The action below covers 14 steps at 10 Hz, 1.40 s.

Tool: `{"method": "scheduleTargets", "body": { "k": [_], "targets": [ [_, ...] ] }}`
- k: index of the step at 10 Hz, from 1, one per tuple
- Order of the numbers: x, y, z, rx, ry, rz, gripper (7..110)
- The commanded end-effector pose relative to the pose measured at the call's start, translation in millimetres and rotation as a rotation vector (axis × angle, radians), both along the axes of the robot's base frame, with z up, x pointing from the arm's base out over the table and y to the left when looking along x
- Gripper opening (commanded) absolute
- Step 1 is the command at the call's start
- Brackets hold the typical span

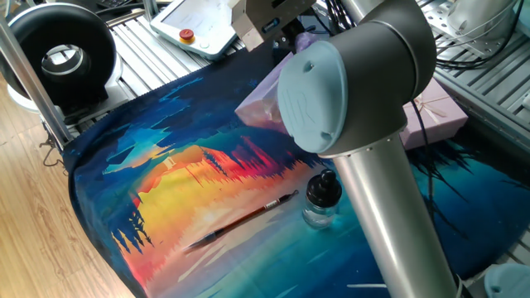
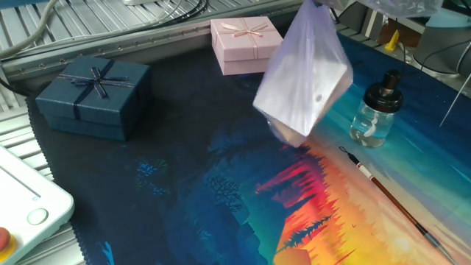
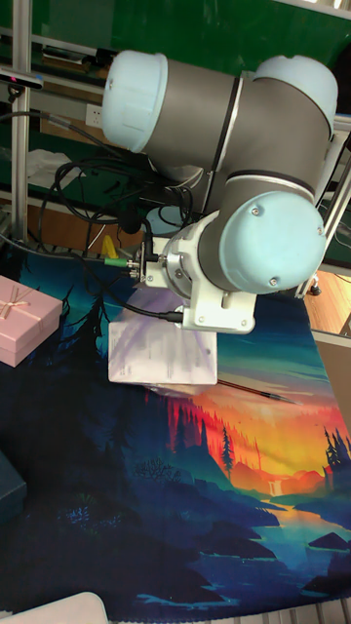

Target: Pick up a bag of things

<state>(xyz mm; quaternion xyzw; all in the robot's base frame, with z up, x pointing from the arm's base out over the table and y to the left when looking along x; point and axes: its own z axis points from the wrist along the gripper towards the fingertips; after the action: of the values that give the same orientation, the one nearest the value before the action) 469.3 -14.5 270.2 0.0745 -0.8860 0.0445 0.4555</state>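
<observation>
1. Navy gift box (image 2: 92, 96) is sitting near the surface's (image 2: 184, 184) left edge.
2. Pink gift box (image 2: 246, 44) is lying by the far edge.
3. Bag of things (image 2: 303, 77) is hanging clear above the surface's middle, its top pinched in the tool (image 1: 286, 37), whose fingers are hidden.
4. Glass bottle (image 2: 377, 110) is standing right of it.

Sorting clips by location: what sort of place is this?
Probably a robotics lab: a robot arm works over a painted cloth on a metal-slatted bench, with a control pendant nearby.
</observation>
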Motion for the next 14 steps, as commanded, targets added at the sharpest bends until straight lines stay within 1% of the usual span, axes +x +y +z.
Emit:
{"method": "scheduleTargets", "body": {
  "k": [1, 4, 6, 10, 14],
  "targets": [
    [1.0, 4.2, -2.2, 0.043, -0.012, 0.004, 7],
    [-0.1, -4.0, -2.8, 0.014, -0.005, 0.007, 7],
    [-0.2, -2.3, -4.3, 0.028, -0.007, 0.006, 7],
    [-1.7, -4.0, -2.5, 0.015, 0.008, 0.007, 7],
    [-1.1, 1.4, -3.9, 0.028, 0.011, -0.004, 7]
  ]
}}
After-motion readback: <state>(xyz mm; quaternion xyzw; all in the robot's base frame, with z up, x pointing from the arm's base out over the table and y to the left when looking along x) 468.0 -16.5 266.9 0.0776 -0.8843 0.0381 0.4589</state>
